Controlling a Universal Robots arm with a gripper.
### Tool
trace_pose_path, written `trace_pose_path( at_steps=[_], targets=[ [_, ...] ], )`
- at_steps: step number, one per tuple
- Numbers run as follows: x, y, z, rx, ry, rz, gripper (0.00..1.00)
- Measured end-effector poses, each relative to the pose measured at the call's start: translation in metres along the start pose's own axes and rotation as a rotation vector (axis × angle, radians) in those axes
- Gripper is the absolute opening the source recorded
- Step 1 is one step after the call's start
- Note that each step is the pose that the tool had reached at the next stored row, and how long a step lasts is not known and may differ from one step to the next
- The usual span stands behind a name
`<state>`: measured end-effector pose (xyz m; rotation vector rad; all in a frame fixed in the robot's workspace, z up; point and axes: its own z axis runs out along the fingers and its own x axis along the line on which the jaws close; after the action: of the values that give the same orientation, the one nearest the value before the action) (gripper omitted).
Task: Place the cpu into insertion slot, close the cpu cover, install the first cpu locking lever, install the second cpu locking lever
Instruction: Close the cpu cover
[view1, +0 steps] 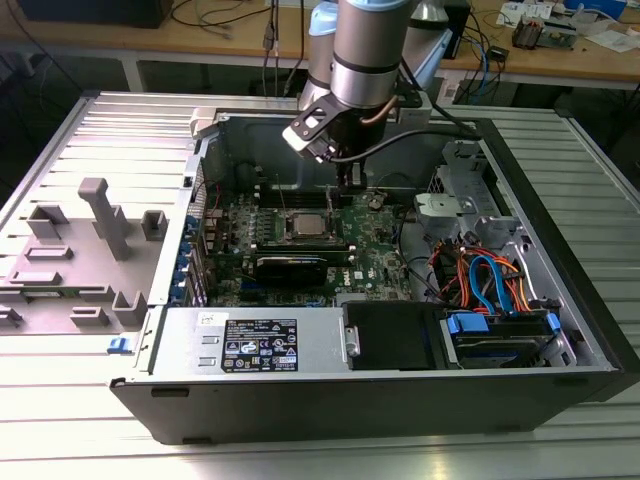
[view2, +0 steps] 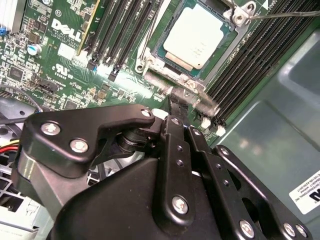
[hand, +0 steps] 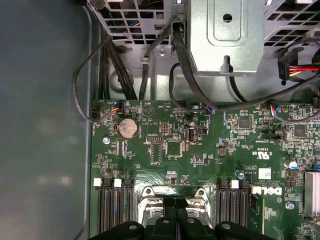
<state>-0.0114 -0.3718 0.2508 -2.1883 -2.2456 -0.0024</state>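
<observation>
Jaws, shut and seemingly empty, sit at the edge of the cover (view2: 150, 65) beside the seated cpu (view2: 197, 37); push straight, gently, without slipping onto it.

Your arm (view1: 365, 45) reaches straight down, wrist (view1: 335, 122) vertical. Your gripper (view2: 178, 104) points downward, its fingers (hand: 168, 223) pressed together.

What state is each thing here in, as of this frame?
cpu, seated in the insertion slot.
cpu cover, raised beside the cpu.
locking lever, latched or not: cannot tell.
pincer, low at the cover's edge.
computer case, side open.
</observation>
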Motion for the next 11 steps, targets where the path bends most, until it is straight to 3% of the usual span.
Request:
trace_pose_path(
  at_steps=[11],
  targets=[
    [0.0001, -0.0058, 0.0007, 0.0000, 0.0001, 0.000, 0.11]
  ],
)
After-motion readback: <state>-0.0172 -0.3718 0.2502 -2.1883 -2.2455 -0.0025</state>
